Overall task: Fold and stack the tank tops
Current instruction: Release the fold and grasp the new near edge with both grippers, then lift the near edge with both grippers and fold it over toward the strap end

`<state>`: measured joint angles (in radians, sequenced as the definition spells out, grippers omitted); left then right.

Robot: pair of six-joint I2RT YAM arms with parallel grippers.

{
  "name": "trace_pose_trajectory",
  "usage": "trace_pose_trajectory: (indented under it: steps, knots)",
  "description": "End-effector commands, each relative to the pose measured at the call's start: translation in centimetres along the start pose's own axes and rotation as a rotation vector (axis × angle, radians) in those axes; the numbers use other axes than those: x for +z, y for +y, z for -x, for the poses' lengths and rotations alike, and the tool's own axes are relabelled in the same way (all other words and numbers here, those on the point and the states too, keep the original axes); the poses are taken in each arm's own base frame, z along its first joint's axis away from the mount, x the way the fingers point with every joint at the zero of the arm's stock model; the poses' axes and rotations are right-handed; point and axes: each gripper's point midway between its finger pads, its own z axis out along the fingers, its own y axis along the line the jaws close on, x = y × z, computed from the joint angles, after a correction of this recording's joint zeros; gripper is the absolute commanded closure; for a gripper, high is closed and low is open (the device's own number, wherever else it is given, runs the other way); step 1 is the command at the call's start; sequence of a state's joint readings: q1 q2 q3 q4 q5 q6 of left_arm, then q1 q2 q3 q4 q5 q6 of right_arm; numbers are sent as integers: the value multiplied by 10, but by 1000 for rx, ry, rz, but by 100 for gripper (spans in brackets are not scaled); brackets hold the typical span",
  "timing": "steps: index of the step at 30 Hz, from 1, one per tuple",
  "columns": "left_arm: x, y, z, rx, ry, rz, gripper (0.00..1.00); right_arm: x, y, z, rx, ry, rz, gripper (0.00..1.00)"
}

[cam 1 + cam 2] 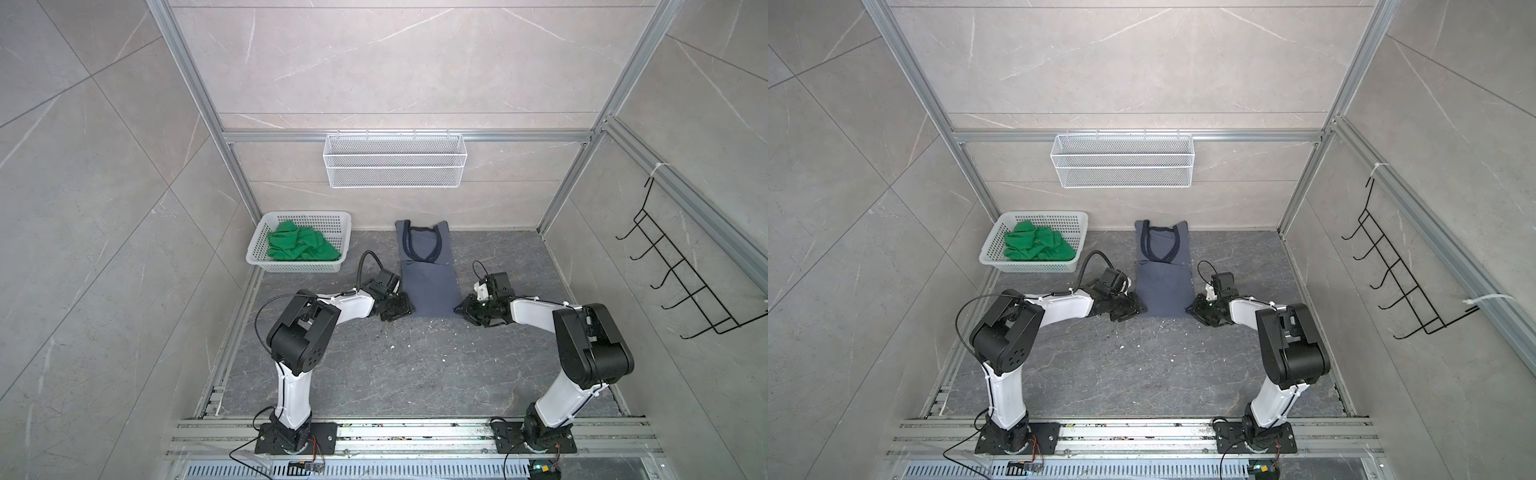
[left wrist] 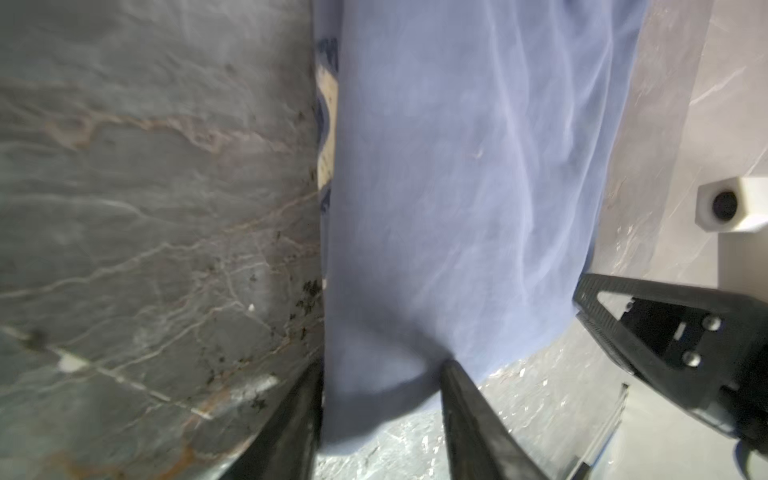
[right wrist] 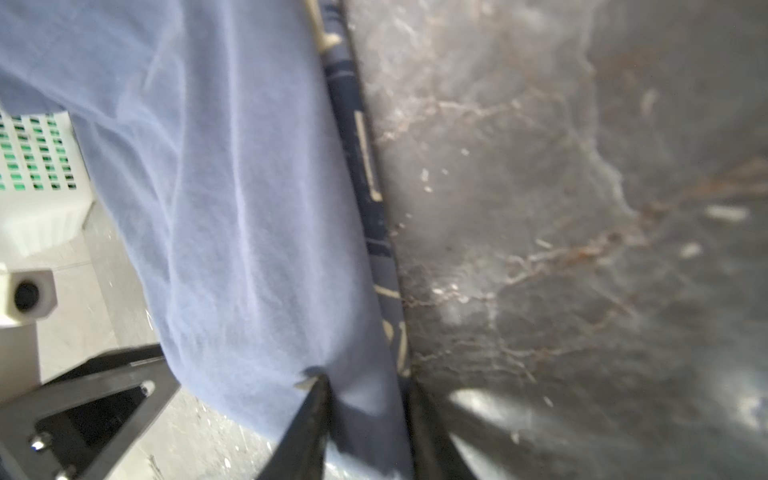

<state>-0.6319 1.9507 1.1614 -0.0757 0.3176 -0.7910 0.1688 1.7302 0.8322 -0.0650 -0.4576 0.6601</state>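
Note:
The slate-blue tank top lies on the dark table, folded into a long narrow strip, its dark-trimmed straps toward the back wall. My left gripper sits at its near left corner, jaws closing on the hem cloth bunched between them. At the near right corner, my right gripper is closing on the cloth, whose white print shows along the folded edge. The green tank top lies crumpled in the basket.
The white perforated basket stands at the back left of the table. A white wire basket hangs on the back wall, and a black hook rack on the right wall.

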Motion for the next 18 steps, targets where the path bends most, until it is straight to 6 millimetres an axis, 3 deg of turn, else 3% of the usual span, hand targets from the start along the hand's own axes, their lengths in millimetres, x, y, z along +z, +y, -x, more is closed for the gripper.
trace_pose_trajectory:
  steps: [1, 9, 14, 18]
  knots:
    - [4, -3, -8, -9, 21, -23, 62, 6, -13, -14, 24, 33, -26, 77]
    - [-6, -3, -12, -4, -2, -32, 81, -7, -13, -22, 31, 15, -27, 90]
    - [-26, 3, -23, 20, -33, 10, 93, -28, -14, -31, 26, -13, -46, 94]
    - [-49, 3, -42, 49, -57, 35, 95, -46, -16, -46, 33, -24, -46, 96]
